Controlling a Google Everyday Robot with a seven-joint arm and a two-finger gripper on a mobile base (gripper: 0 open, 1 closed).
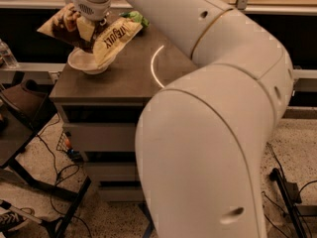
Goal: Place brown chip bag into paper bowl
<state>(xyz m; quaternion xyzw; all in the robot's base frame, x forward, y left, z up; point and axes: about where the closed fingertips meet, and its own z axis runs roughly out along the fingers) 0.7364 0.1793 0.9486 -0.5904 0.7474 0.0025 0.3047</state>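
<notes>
With fingers (85,29) of the gripper (90,33) clamped on the brown chip bag (116,36), hovering over the paper bowl (78,63) just below; next, likely lower and release.

Glossy bag (118,34) in pincer (89,32), matt bowl (78,63)

Likely a robotics lab: grey drawer cabinet (99,133) directly under the gripper (90,31) clamping the brown chip bag (116,36), loose cables (53,150) on speckled floor (44,185) below-left, long workbench (277,1) behind.

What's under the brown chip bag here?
The paper bowl, on the cabinet top; the brown chip bag hides part of its inside. The pincer grips the bag from above.
</notes>
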